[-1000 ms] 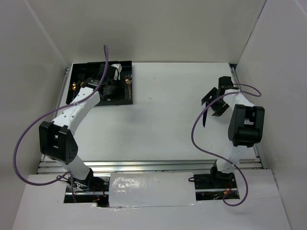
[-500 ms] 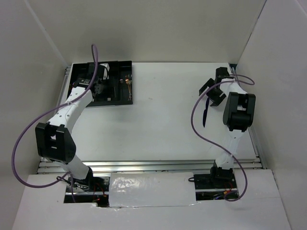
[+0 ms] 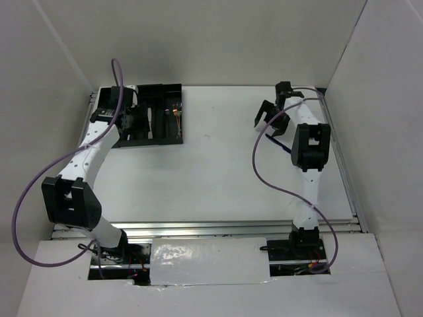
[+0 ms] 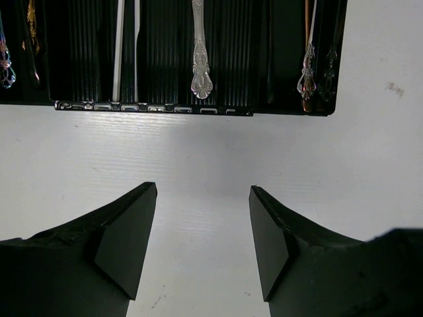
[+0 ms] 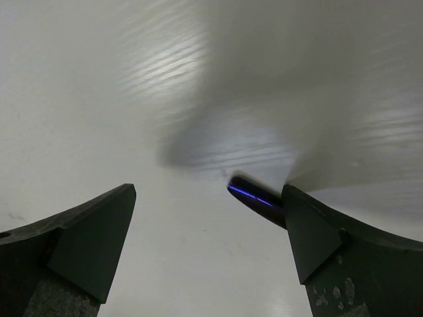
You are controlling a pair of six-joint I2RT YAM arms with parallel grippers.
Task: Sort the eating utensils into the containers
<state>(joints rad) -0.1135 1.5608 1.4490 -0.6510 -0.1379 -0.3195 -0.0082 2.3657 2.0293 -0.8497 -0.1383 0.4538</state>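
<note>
Seeing one glossy black utensil [image 5: 254, 193] on the desk [image 5: 99, 99] between the right jaws, but far off-centre. Showing only a rounded end, tight against the right-hand finger, rest hidden under it. Can't tell fork, spoon or knife. Right jaws spread wide, gripping nothing, apparently low over the desk.

Other cutlery ahead of the left jaws, in the black tray [image 4: 152, 107]:
- silver handle [image 4: 200, 69] in a slot dead ahead
- copper-gold handle [image 4: 307, 72] and black handle [image 4: 329, 63] side by side ahead-right
- pale thin sticks [image 4: 119, 46] ahead-left
- gold-toned piece [image 4: 30, 23] far left

Left jaws only part open, empty, over bare desk just short of the tray's near rim.

Reading the step as lining up the right-side pick, not yet gripped.

Failure modes from here:
- Closing as-is: likely shoving or spinning the black piece instead of pinching it, because of the offset.
- Dropping lower first: possibly pinning it under the right-hand finger, same cause.
- Thin, slick, flat on the desk: easy slip-out on lift with a shallow bite.

Needs re-centring across the piece before closing.
</note>
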